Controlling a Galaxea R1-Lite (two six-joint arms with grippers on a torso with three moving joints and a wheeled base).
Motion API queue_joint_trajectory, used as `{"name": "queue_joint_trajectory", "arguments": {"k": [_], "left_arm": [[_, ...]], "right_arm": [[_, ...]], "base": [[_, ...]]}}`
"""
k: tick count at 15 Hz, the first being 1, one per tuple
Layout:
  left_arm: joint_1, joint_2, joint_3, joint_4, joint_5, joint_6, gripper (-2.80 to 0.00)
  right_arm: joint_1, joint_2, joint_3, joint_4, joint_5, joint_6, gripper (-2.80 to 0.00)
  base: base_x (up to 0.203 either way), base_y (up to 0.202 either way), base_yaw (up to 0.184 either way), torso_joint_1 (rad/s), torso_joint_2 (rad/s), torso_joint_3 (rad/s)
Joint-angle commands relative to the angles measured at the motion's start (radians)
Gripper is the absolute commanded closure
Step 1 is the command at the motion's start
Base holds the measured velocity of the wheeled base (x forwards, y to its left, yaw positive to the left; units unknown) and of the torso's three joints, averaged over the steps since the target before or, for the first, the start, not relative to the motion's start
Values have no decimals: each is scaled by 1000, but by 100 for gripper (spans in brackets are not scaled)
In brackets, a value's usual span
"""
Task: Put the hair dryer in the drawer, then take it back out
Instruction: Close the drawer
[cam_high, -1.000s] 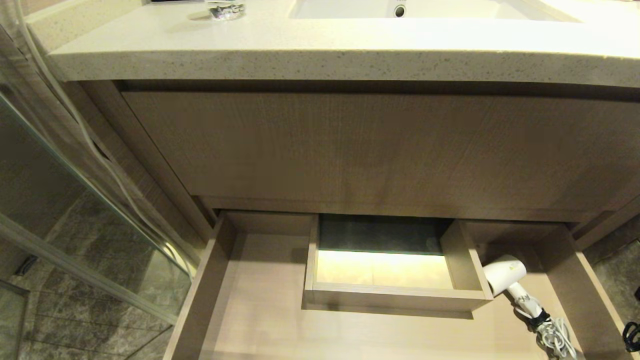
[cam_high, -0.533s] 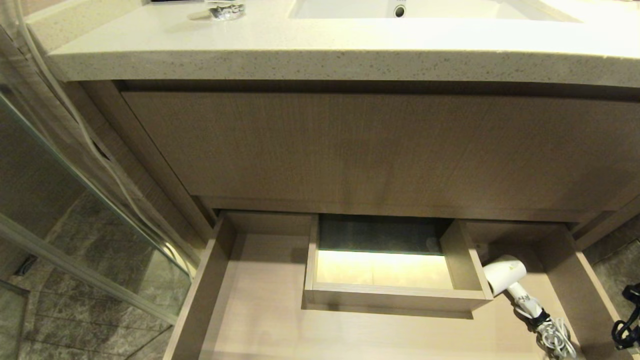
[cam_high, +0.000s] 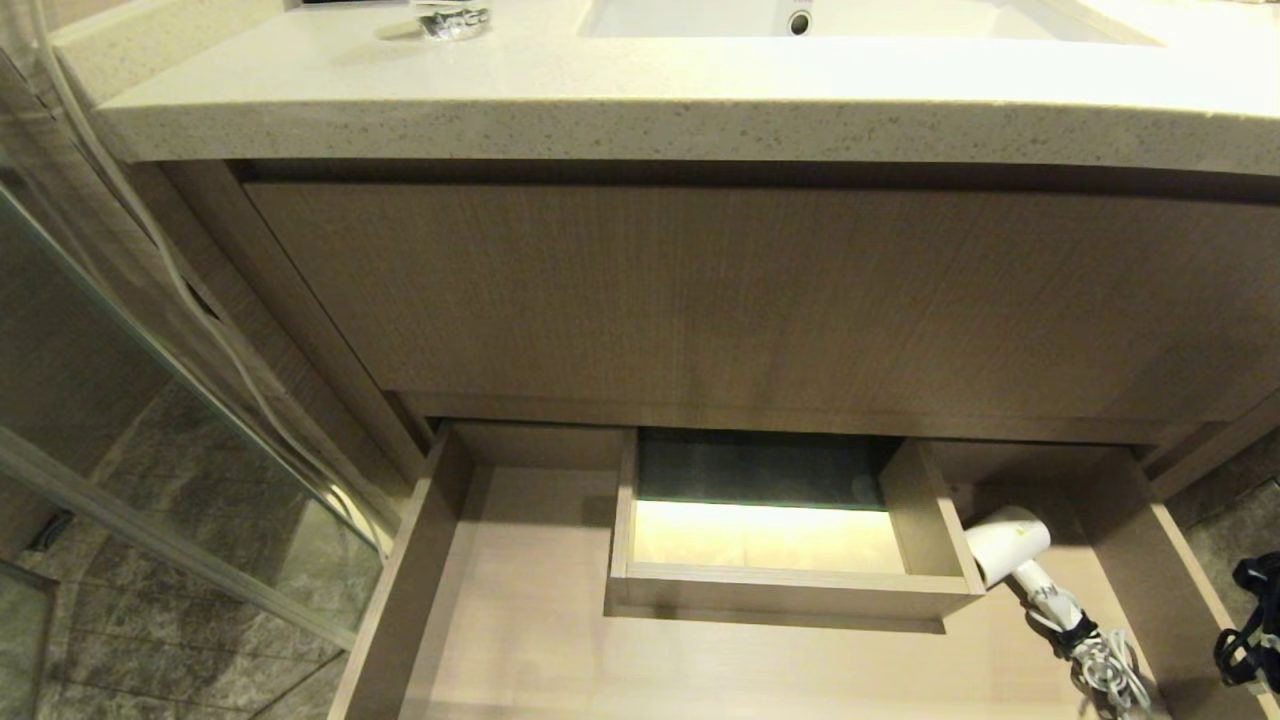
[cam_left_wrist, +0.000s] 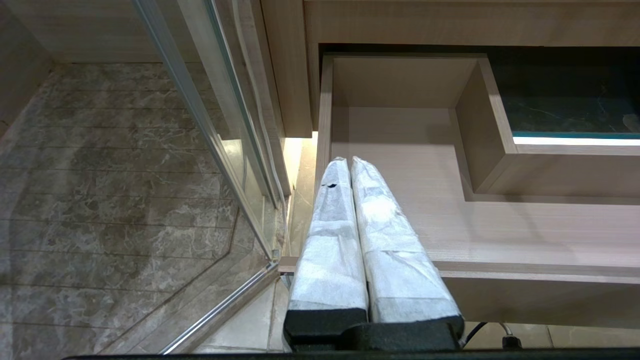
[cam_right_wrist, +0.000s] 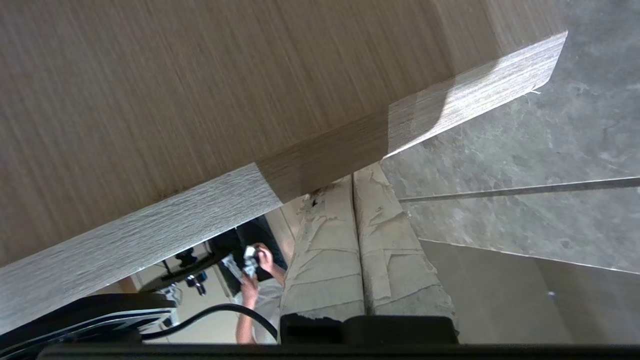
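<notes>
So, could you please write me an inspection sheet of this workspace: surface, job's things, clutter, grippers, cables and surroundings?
Surface: pale speckled countertop with a white basin set into it.
Job's things: the drawer stands pulled open; the hair dryer lies on its floor at the robot's right, beside the boxed cut-out.
Clutter: a small shiny object on the countertop; what it is cannot be told.
Grippers: left gripper shut, over the drawer's left front corner; right gripper shut, just under the drawer's right front corner.
Cables: the dryer's bundled white cord lies in the drawer; a black cable runs by the right wrist.
Surroundings: glass panel on the left, grey stone floor.
</notes>
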Motion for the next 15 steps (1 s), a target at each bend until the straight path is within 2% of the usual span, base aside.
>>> {"name": "queue_joint_trajectory", "arguments": {"k": [1,4,9,15], "left_arm": [[0,0,0,0,0,0,0],[0,0,0,0,0,0,0],[0,0,0,0,0,0,0],[0,0,0,0,0,0,0]], "right_arm": [[1,-36,8,-19,0,-2,0],[2,-83,16,-35,10,-2,0],[30,-168,28,-60,70,-2,0],[115,-251,63,-268,118,-11,0]], "base": [[0,0,0,0,0,0],[0,0,0,0,0,0],[0,0,0,0,0,0],[0,0,0,0,0,0]]}}
